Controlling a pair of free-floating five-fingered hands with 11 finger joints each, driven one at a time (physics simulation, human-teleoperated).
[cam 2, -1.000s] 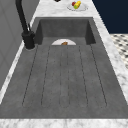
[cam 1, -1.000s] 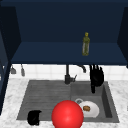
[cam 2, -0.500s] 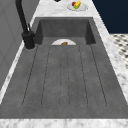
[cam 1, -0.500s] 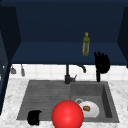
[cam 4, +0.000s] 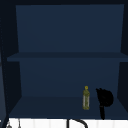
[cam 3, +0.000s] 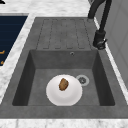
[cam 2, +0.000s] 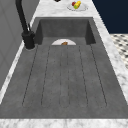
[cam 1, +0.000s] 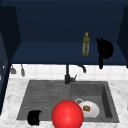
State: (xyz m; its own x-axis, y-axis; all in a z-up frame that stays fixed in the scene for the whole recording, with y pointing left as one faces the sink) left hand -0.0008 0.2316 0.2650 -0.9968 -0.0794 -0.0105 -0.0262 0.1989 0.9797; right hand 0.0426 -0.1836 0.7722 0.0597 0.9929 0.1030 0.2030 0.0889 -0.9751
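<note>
Two black hands hang in the air at this sink. The right hand (cam 1: 104,49) is up at the open cabinet's lower shelf (cam 1: 50,53), fingers pointing upward and fairly straight, closed round nothing; the upper view shows it (cam 4: 104,98) the same way, with a dark stem trailing down below the palm. Just to its left, apart from it, an olive-green bottle (cam 1: 86,44) with a yellow cap stands upright on that shelf, also seen from above the sink (cam 4: 86,98). The left hand (cam 1: 34,117) floats low, well down and to the left of the right hand, over the front left corner of the sink's (cam 1: 110,100) ribbed drainboard; it looks bunched, but whether its fingers are curled cannot be told. To the right of the left hand a large red ball (cam 1: 67,115) sits at the front edge. Beyond the ball, below the right hand, a white plate (cam 1: 93,110) lies in the basin with a small brown piece of food (cam 3: 63,84) on it, beside the drain (cam 3: 82,80). The black faucet (cam 1: 68,75) rises behind the basin, below and left of the right hand.
</note>
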